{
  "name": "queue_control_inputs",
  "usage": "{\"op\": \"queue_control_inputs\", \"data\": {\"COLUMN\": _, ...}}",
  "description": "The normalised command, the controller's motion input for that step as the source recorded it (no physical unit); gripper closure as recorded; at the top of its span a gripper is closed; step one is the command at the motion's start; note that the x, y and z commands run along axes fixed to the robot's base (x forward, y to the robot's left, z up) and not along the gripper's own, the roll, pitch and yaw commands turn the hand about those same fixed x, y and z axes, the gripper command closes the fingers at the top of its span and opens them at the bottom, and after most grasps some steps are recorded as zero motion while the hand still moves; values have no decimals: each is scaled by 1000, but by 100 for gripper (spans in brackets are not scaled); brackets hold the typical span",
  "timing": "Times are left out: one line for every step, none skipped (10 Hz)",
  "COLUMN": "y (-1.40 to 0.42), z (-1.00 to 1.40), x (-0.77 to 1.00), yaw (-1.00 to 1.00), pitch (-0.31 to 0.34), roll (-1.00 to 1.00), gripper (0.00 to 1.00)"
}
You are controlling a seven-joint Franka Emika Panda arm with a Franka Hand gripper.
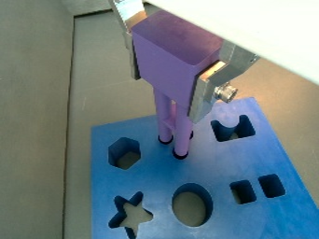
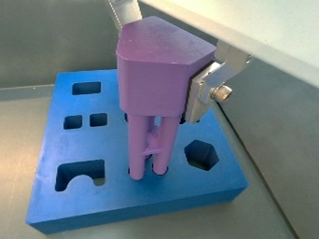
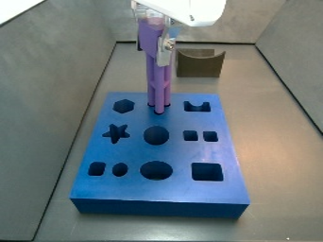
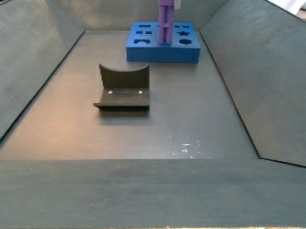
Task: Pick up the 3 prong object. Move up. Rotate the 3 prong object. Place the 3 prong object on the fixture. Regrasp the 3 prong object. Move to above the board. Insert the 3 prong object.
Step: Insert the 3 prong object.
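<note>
Purple 3 prong object (image 2: pixel 156 93), blocky head clamped in gripper (image 2: pixel 169 70), prongs down

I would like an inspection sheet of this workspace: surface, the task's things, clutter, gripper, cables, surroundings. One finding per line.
Surface: grey floor, bare between the pieces; a small shiny patch near the front in a side view.
3 prong object: light purple, upright, head up, prongs down at the board's holes; whether fully seated cannot be told.
Board: blue slab with shaped cut-outs, flat on the floor.
Fixture: dark bracket, apart from the board, nothing on it.
Clutter: nothing seen.
Gripper: above the board, fingers shut on the object's head.
Cables: nothing seen.
Surroundings: grey sloping walls enclose the floor.
</note>
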Motion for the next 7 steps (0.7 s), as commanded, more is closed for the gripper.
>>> {"op": "queue_control_inputs", "data": {"y": -71, "z": -397, "x": 0, "yaw": 0, "pitch": 3, "roll": -169, "gripper": 100}}
{"op": "queue_control_inputs", "data": {"y": -37, "z": -446, "x": 0, "yaw": -17, "pitch": 3, "roll": -166, "gripper": 100}}
{"op": "queue_control_inputs", "data": {"y": 0, "z": -691, "x": 43, "yaw": -26, "pitch": 107, "roll": 0, "gripper": 100}}
{"op": "queue_control_inputs", "data": {"y": 0, "z": -860, "x": 154, "yaw": -40, "pitch": 166, "roll": 50, "gripper": 100}}
{"op": "queue_control_inputs", "data": {"y": 0, "z": -603, "x": 194, "yaw": -40, "pitch": 140, "roll": 83, "gripper": 100}}
{"op": "queue_control_inputs", "data": {"y": 0, "z": -77, "x": 0, "yaw": -17, "pitch": 0, "roll": -16, "gripper": 100}}
{"op": "queue_control_inputs", "data": {"y": 0, "z": 0, "x": 29, "yaw": 0, "pitch": 16, "roll": 0, "gripper": 100}}
